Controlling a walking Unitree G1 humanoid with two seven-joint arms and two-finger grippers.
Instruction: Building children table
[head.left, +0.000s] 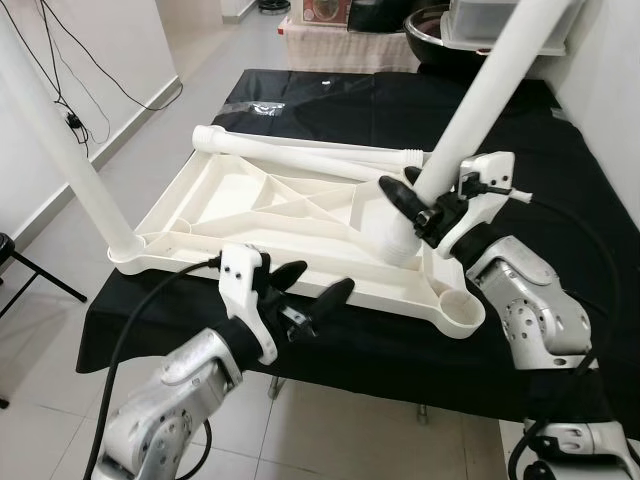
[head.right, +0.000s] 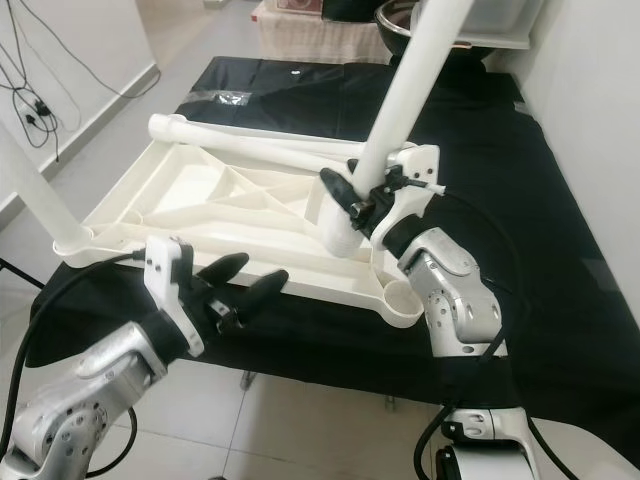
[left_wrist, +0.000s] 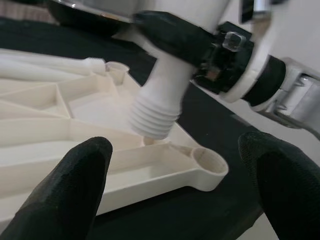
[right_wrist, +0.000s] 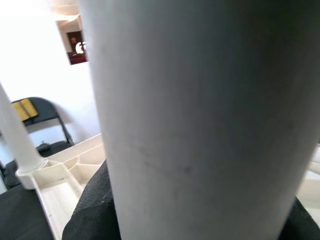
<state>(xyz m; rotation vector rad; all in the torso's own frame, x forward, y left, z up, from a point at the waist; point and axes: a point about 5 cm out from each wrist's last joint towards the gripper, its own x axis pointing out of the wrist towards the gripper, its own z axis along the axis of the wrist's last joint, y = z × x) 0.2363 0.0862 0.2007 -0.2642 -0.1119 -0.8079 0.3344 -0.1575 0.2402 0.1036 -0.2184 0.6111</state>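
The white table leg (head.left: 478, 112), tilted with its threaded end just above the upturned white tabletop (head.left: 245, 195) near its right front corner socket, is clamped in the right gripper (head.left: 412, 208), while the left gripper (head.left: 305, 290) hovers at the tabletop's front edge, fingers (left_wrist: 75, 185) apart, over the black-covered worktop (head.left: 350, 100)

We noted that the tabletop (head.left: 290, 215) was moulded cream plastic, smooth with a slight sheen, ribbed underneath. The leg (head.left: 470, 120) was the same smooth plastic, threaded at its end. The cloth (head.left: 400, 110) beneath was matt black fabric. The right gripper (head.left: 405, 205) and left gripper (head.left: 305, 290) had matt black, rubbery fingers (left_wrist: 75, 185) on brushed silver metal arms. The floor (head.left: 60, 400) was glossy tile.
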